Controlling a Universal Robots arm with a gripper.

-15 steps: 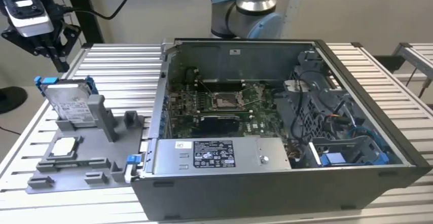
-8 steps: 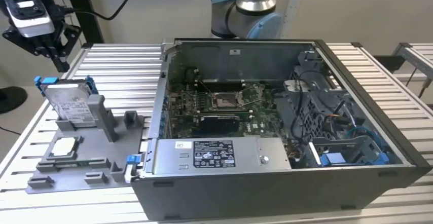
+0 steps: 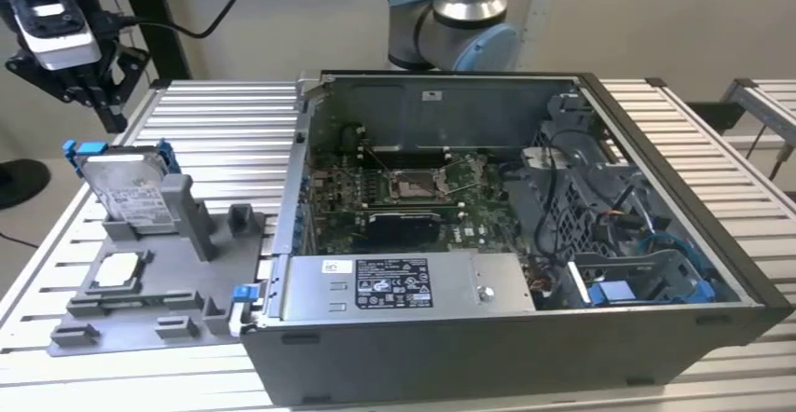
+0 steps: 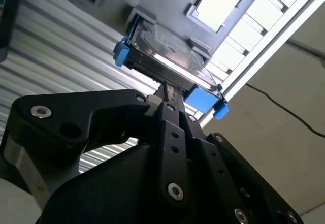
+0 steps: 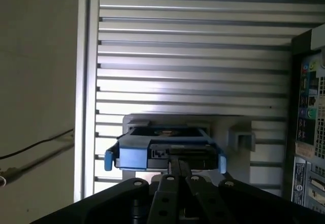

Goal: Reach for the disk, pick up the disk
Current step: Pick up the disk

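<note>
Disk [image 3: 125, 184] standing on edge in the grey holder [image 3: 186, 235], on the slatted counter [image 3: 212, 123] at the exterior view's left, just beside the open computer case [image 3: 498, 337]. Blue rails show at both of its ends, label side facing out. In both wrist views the end effector [image 4: 165, 88] points straight at the disk's near edge, tips lined up on the middle of it, between the two blue rails. Fingers [image 5: 171, 169] are drawn together, next to no gap, and nothing is held. Whether the tips touch the disk or hang just short of it, I can't tell.

So this reads as the reach, with the pick-up not yet done: the disk sits fully in its holder. A grasp from here would call for the fingers to part wide enough to take the disk between them, then to seat squarely on its flat faces and clear of the holder's wall, so that it lifts straight out without jamming.
</note>
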